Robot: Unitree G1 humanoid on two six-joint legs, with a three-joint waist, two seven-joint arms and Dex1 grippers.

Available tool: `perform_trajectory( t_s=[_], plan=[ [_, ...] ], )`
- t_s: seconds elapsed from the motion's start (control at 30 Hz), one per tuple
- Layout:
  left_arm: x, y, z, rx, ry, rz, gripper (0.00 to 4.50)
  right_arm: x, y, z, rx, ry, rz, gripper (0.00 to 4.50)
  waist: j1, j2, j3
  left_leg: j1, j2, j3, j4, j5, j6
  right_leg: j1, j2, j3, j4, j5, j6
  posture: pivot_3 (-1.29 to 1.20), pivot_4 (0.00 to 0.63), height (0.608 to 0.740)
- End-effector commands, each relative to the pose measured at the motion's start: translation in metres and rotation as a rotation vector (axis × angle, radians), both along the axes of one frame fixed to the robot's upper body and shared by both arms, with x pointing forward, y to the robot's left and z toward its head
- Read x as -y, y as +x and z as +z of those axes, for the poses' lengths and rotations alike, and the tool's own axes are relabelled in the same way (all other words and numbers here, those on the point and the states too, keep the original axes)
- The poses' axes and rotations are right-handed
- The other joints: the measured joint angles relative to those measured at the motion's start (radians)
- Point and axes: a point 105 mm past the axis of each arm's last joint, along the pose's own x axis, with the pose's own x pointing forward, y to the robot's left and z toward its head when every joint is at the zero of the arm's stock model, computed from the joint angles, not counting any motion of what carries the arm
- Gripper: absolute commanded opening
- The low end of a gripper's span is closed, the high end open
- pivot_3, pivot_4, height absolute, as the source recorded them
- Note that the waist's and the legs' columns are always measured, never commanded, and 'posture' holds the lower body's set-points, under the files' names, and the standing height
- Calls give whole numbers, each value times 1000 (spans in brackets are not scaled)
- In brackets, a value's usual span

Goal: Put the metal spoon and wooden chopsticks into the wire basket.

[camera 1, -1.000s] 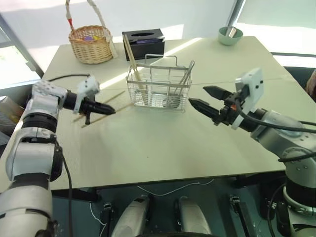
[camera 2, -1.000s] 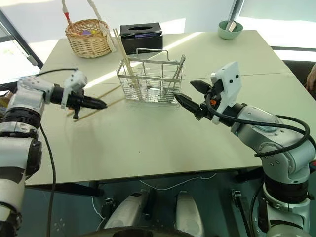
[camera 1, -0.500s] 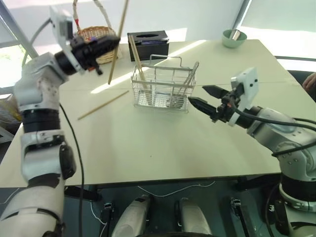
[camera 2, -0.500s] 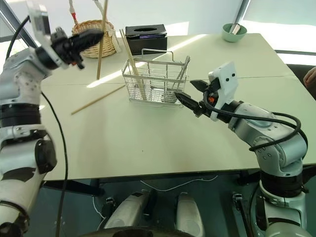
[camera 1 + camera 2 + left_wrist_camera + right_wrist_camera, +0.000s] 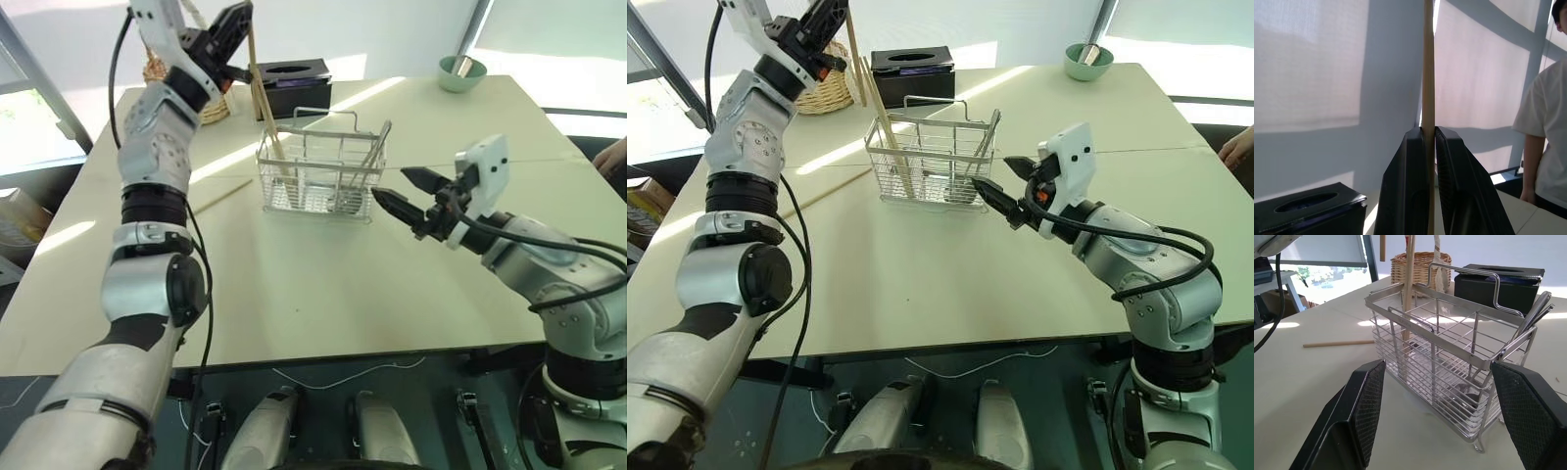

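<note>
Left pincer (image 5: 238, 22) pinches one light, stiff, slippery chopstick (image 5: 252, 49) mid-length above the wire basket (image 5: 318, 176); right pincer (image 5: 407, 193) spread.

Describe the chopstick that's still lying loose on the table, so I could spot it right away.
Start at the pale table and find the wire basket near its middle. On the robot's left of it, a thin tan stick, the loose chopstick, lies flat and slanted on the tabletop, apart from the basket. The other chopsticks stand upright: some in the basket, one pinched in the raised left tool.
</note>
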Motion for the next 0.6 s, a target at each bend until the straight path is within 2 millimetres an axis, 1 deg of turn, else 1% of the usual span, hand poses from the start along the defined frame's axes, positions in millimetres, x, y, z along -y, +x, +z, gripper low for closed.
perform_trajectory(
  t_s=[0.03, 0.1, 0.27, 0.43, 0.57, 0.6],
  plan=[
    [18, -2, -6, 50, 67, -7, 26, -4, -7, 14, 71, 11, 2, 3530, 2, 0, 0, 0, 0, 0, 0, 0, 0, 0, 0, 0, 0, 0, 0, 0, 150, 725],
    [25, 1, -19, 32, 86, -12, 26, -4, -8, 15, 72, 14, -3, 3530, 5, 0, 0, 0, 0, 0, 1, 0, 0, 1, 0, 0, 0, 0, 0, 0, 150, 725],
    [34, 4, -45, 5, 125, -3, 26, -3, -9, 16, 74, 17, -12, 3530, 3, 0, 0, 0, 0, 0, 0, 0, 0, 0, 0, 0, 0, 0, 0, 0, 150, 725],
    [32, 7, -58, -31, 111, 13, 26, -1, -10, 17, 75, 21, -20, 3530, 3, 0, 0, 0, 0, 0, 0, 0, 0, 0, 0, 0, 0, 0, 0, 0, 150, 725],
    [32, 7, -63, -48, 106, -2, 1599, 0, -11, 16, 69, 14, -22, 3530, 3, 0, 0, 0, 0, 0, 0, 0, 0, 0, 0, 0, 0, 0, 0, 0, 150, 725],
    [32, 7, -63, -49, 104, -2, 2162, 0, -11, 15, 67, 13, -22, 3530, 4, 0, 0, 0, 0, 0, 0, 0, 0, 0, 0, 0, 0, 0, 0, 0, 150, 725]
  ],
)
